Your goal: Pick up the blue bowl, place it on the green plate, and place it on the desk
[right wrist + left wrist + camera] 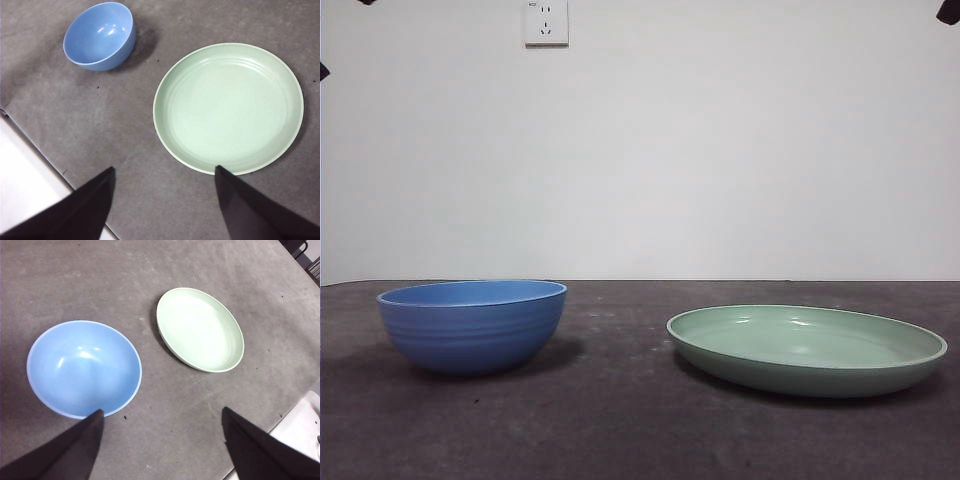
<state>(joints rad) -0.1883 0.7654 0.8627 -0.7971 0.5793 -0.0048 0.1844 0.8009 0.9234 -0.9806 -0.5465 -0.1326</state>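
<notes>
I am looking level across the desk (620,420). The blue bowl (472,325) is sitting upright on the left, empty. The green plate (807,348) is lying flat on the right, also empty. The two are well apart, bare desk between them. A white wall socket (546,22) is showing high on the far wall.

Both arms are waiting high. The left gripper (162,447) is hanging above the near side of the bowl, jaws spread wide, nothing between them. The right gripper (162,205) is hovering above the near edge of the plate, jaws likewise spread and empty. Neither is touching anything.

Nothing of the task looks done yet; the bowl is standing on the desk, not on the plate.

Handling, as I am judging it: the bowl is looking glossy and rigid, probably light plastic or glazed ware, so slippery under the pads and not giving at all. The curved outer wall is offering no flat to squeeze. I am planning to pinch the rim (134,357), one jaw inside and one outside, on the left arm's side. The faint ridges outside may help a little. If it is ceramic, I am wanting a gentle set-down on the plate to avoid a chip.
</notes>
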